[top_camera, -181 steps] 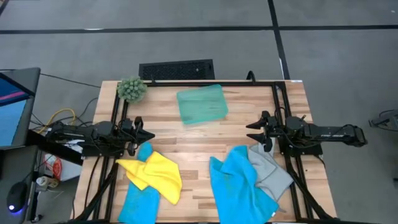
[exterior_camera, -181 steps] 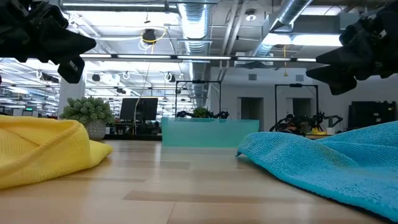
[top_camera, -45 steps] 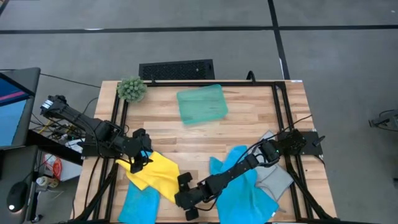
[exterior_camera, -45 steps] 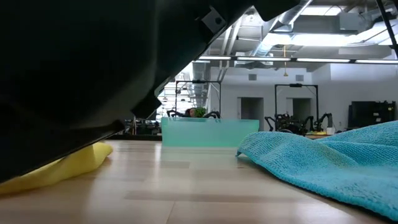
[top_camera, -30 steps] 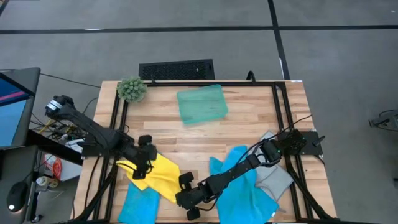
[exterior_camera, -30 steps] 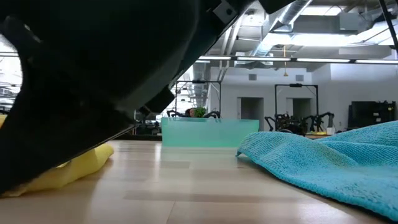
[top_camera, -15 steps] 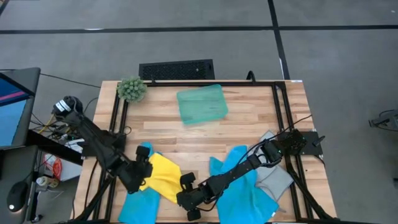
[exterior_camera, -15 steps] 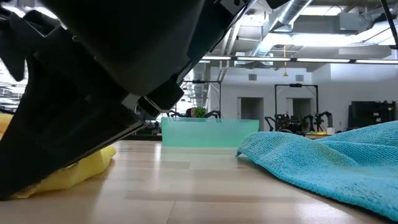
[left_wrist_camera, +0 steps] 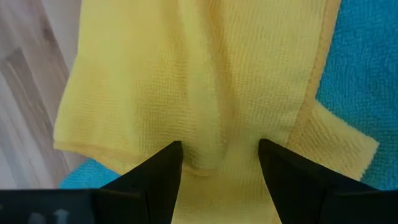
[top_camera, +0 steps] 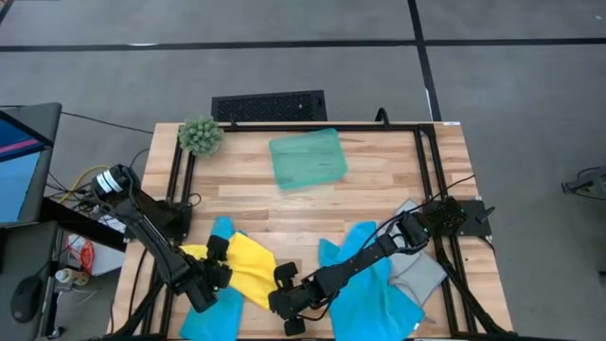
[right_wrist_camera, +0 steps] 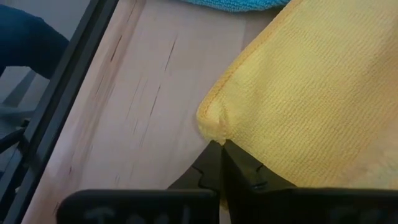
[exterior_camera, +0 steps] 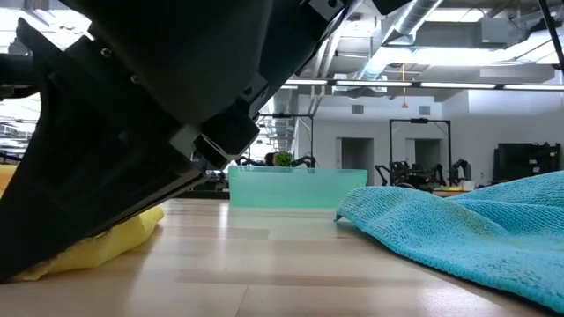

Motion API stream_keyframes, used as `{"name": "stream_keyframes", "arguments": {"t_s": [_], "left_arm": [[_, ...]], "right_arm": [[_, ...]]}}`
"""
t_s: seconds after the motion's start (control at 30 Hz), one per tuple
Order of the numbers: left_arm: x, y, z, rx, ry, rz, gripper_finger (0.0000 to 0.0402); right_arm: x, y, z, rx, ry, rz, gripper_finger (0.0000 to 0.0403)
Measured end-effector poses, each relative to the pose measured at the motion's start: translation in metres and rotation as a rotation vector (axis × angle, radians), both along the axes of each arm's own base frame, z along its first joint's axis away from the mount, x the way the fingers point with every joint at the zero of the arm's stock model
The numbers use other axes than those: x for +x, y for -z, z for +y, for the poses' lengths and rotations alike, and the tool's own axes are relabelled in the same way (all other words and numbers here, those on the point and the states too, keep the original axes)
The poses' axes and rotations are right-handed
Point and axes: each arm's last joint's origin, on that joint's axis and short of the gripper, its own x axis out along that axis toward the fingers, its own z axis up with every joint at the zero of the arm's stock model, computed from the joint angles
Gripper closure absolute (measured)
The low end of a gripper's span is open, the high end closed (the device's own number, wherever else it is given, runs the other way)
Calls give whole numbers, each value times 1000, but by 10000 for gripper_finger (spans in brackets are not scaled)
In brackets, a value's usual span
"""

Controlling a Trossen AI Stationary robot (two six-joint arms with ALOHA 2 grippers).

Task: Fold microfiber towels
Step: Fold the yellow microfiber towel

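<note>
The yellow towel (top_camera: 248, 265) lies crumpled at the near left, partly on a bright blue towel (top_camera: 213, 308). My left gripper (top_camera: 221, 263) is open over the yellow towel's left part, its fingers on either side of a raised fold (left_wrist_camera: 214, 134). My right gripper (top_camera: 281, 278) is shut on the yellow towel at its near right corner. A second blue towel (top_camera: 365, 275) lies at the near right, over the light grey towel (top_camera: 421, 265). In the low view a dark arm hides most of the left. My left gripper's open fingers (left_wrist_camera: 165, 165) point down at the yellow towel on either side of the fold; whether the tips touch it, I cannot tell. My right gripper pinches the yellow towel's corner (right_wrist_camera: 211, 124) between its two shut fingers, coming low from the table's right. The rest of the towel lies on the table.
A translucent teal tray (top_camera: 306, 158) lies at the far middle and a fuzzy green plant ball (top_camera: 200, 135) at the far left corner. A black frame (top_camera: 431, 170) runs along the table's edges. Bare wood (top_camera: 312, 213) shows in the middle.
My left gripper has gone toward the table's near edge, across the yellow towel, and opened. My right gripper has come to the towel's corner and shut. The far end of the blue towel under the yellow one still shows.
</note>
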Motion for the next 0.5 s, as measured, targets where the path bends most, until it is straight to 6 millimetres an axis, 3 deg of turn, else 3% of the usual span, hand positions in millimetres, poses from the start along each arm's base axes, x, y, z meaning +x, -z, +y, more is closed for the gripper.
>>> {"name": "stream_keyframes", "arguments": {"t_s": [0.33, 0.5], "left_arm": [[4, -25, -3, -67, -3, -81, 194], [5, -21, -4, -49, -3, -81, 194]], "right_arm": [[1, 0, 0, 5, 2, -8, 373], [2, 0, -1, 13, 3, -14, 372]]}}
